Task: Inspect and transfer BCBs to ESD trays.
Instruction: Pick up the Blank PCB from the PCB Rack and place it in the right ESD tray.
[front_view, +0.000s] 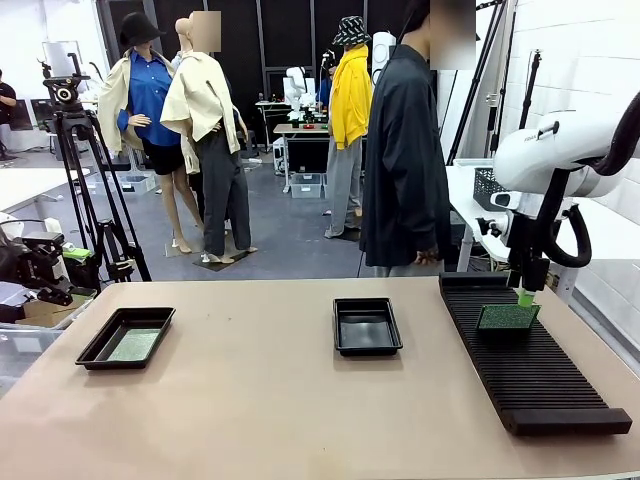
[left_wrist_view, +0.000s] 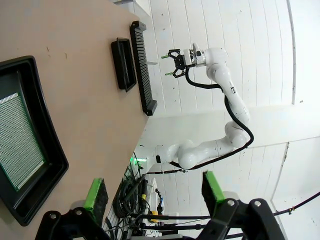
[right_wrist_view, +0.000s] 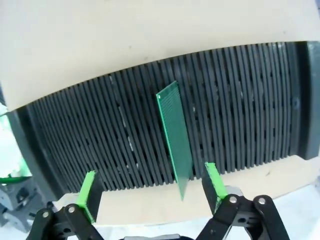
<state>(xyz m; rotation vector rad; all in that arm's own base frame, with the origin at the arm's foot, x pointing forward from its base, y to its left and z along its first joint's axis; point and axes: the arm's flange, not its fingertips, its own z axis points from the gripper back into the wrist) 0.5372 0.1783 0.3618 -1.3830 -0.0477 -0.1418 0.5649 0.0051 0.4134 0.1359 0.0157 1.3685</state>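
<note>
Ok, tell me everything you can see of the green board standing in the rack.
The board is a thin, flat green rectangle, its face finely dotted like bare perforated circuit board. It stands on edge in one slot of the long black ribbed rack, toward the rack's far end at the right of the table. The right gripper hovers just above, its open fingers on either side; neither appears to touch it.

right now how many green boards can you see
2. One board lies flat in the left tray; the other board stands on edge in the slotted rack. The middle tray looks empty; none seem hidden.
</note>
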